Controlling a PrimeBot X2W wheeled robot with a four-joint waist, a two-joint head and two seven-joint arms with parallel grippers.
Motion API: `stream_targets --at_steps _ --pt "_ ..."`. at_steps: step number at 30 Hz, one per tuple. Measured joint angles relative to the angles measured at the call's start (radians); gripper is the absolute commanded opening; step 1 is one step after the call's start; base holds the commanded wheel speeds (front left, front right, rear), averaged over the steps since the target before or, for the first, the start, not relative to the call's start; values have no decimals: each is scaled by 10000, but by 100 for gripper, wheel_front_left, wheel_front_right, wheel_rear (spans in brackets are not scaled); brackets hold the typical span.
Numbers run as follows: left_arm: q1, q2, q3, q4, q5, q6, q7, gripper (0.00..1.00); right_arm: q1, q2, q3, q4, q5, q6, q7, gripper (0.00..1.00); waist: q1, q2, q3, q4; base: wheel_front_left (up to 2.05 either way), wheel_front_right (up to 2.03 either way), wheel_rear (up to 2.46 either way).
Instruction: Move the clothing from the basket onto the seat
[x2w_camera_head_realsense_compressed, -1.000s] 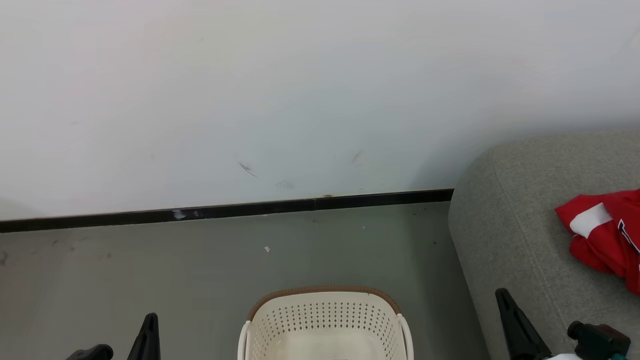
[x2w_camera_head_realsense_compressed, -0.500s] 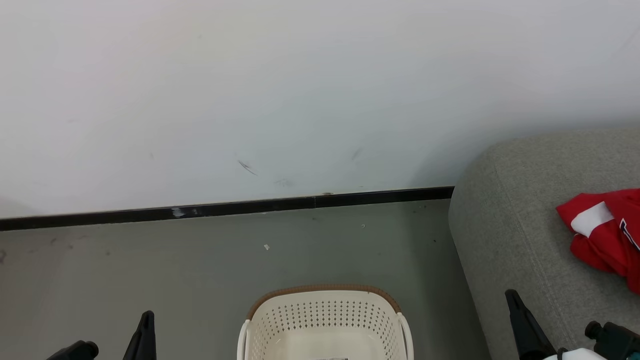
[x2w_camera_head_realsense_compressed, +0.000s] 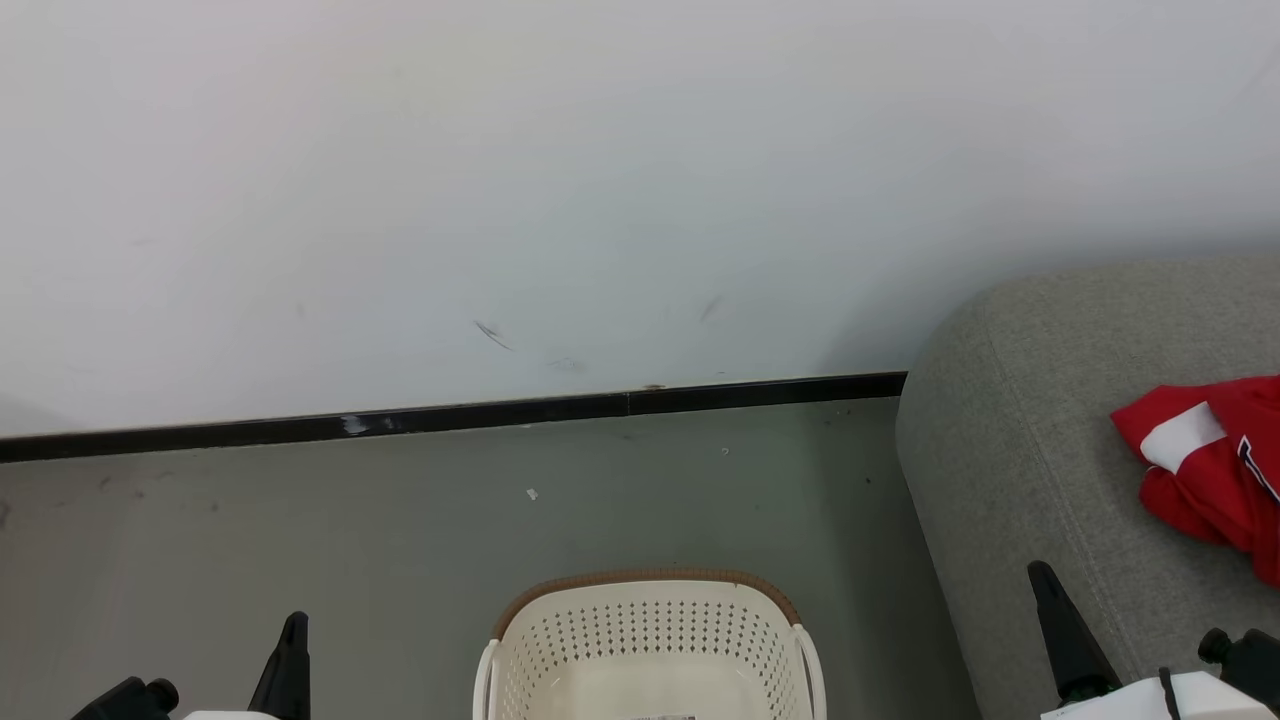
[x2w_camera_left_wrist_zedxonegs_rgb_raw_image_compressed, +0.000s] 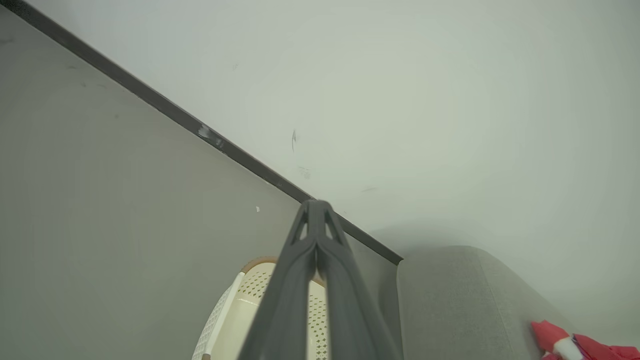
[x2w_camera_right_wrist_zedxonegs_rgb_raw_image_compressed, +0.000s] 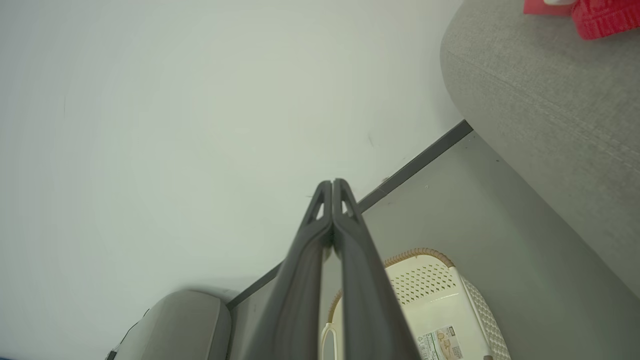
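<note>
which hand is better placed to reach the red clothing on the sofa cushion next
Right, likely. The right hand, shut, is by the sofa cushion, the side where the red clothing lies. The left hand, also shut, is left of the basket, over the floor.

A corner of a home-like living room, plainly finished.
A grey upholstered seat (x2w_camera_head_realsense_compressed: 1010, 450) fills the right of the head view, with red clothing (x2w_camera_head_realsense_compressed: 1215, 480) lying on it at the far right edge; a cream perforated laundry basket (x2w_camera_head_realsense_compressed: 650, 578) stands on the smooth grey floor (x2w_camera_head_realsense_compressed: 400, 540) at bottom centre. A plain white wall (x2w_camera_head_realsense_compressed: 600, 150) with a few dark scuffs takes the upper half, meeting the floor at a black skirting (x2w_camera_head_realsense_compressed: 500, 412) that runs across mid-frame.
</note>
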Motion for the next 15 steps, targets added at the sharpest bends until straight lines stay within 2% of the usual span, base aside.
stream_targets --at_steps 15 --pt "-328 -67 345 217 -1896 -380 546 0 -501 -140 -25 512 2474 0 408 0 -97 0 141 -30 0 0 0"
